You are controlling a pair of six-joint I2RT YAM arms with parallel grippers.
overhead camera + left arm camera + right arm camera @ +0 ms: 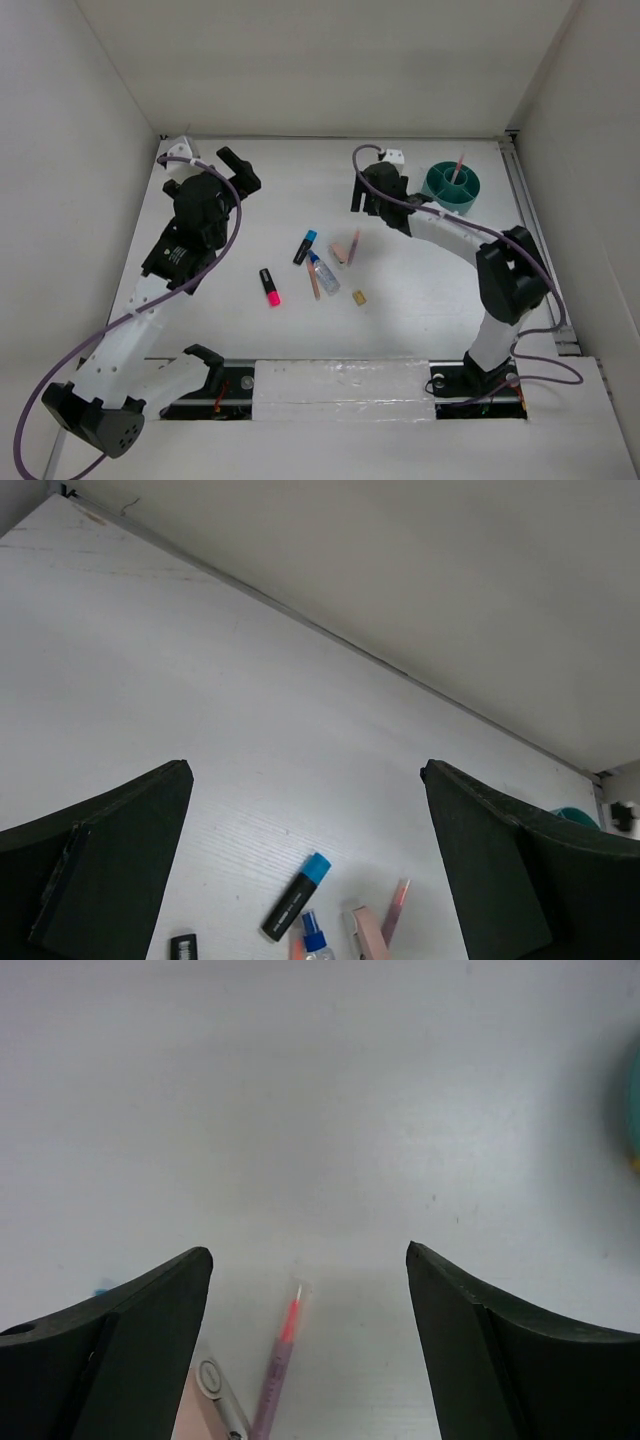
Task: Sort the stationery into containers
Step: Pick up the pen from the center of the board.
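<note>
A: Currently, which step is in hand?
B: Pickup. Right gripper (307, 1252) spread, empty, poised by the pink pencil (278, 1360) mid-table; left gripper (305, 770) spread, idle. Organiser (440, 190), far right, seemingly holds a standing pencil (460, 162). Next: descend, straddle the shaft, close.

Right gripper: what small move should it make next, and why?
Probably ease back and down over the pink pencil. The right gripper is open, and that pencil lies on the table between its fingers, low in the wrist view; a second pencil already stands in the teal organiser.
</note>
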